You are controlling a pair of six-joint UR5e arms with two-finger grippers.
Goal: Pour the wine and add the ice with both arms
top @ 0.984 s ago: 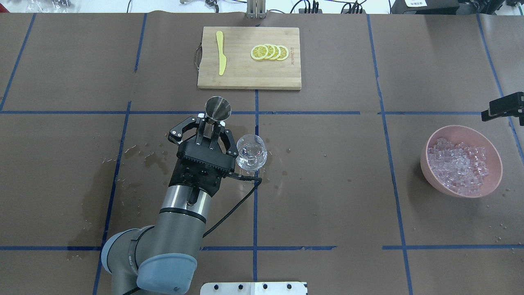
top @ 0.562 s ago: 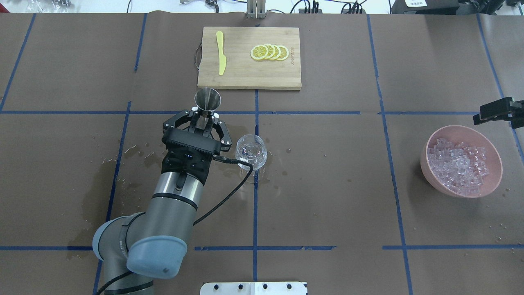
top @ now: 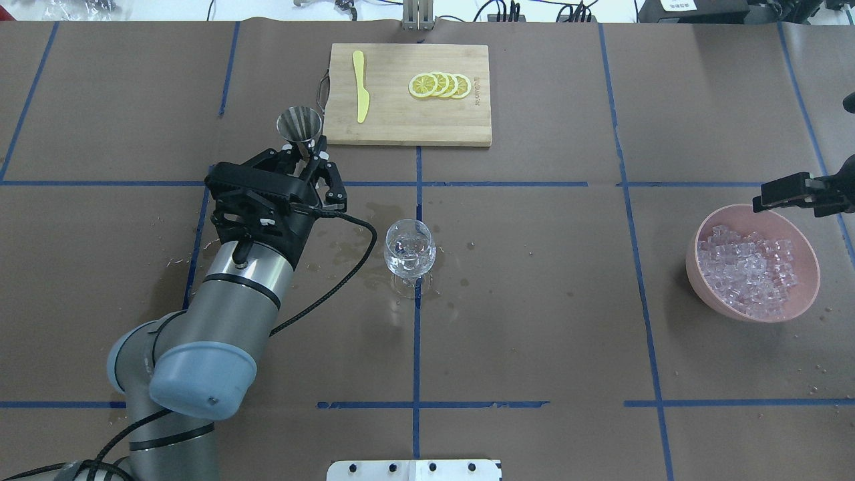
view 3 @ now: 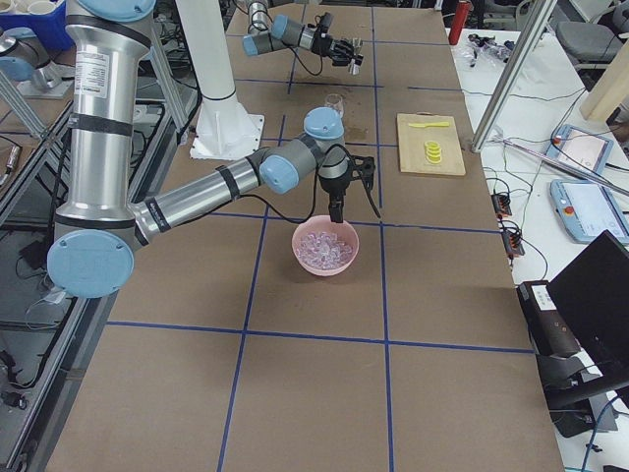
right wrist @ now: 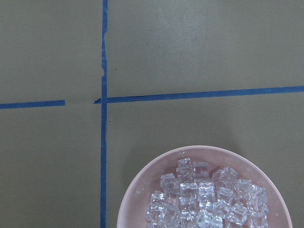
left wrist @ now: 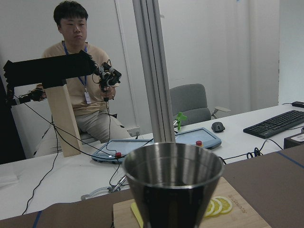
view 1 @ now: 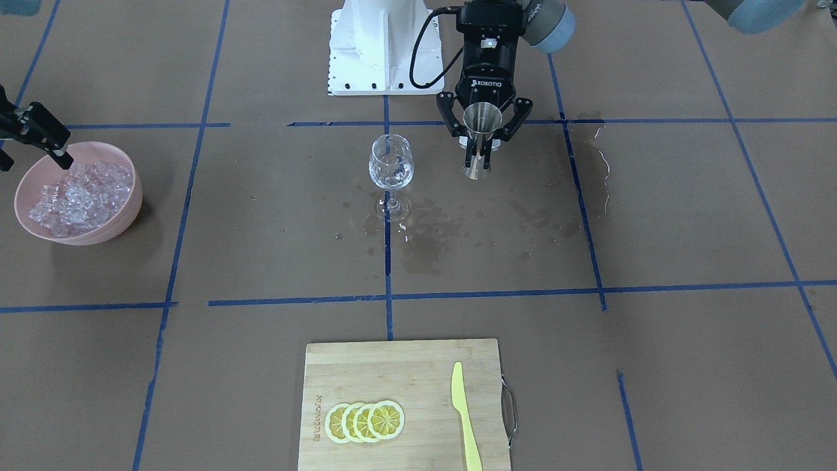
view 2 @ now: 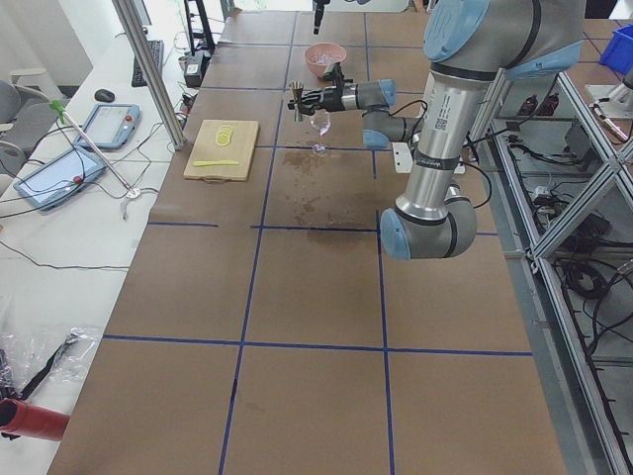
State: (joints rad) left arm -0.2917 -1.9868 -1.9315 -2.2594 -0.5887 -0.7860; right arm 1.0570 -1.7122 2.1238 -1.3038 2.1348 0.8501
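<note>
My left gripper [top: 308, 153] is shut on the waist of a steel jigger [top: 300, 125], held upright above the table, left of and beyond the wine glass [top: 410, 250]. The jigger [left wrist: 173, 190] stands in the lower middle of the left wrist view, its inside dark; I cannot tell whether wine is in it. The clear stemmed glass [view 1: 391, 163] stands on the centre line among wet patches. The ice [top: 747, 268] is heaped in a pink bowl [top: 705, 294] at the right. My right gripper [view 3: 356, 210] hangs open over the bowl's far rim, one finger [top: 778, 194] showing overhead.
A bamboo cutting board [top: 406, 130] with a yellow knife [top: 361, 85] and lemon slices [top: 441, 85] lies at the far middle. Wet stains [view 1: 451, 229] spread around the glass. The white pedestal [view 1: 382, 46] is at the robot's base. People and desks are beyond the table's far edge.
The left gripper carried the jigger away from the glass, leftward and toward the cutting board, bringing it upright. The right gripper moved further in over the ice bowl's rim.
</note>
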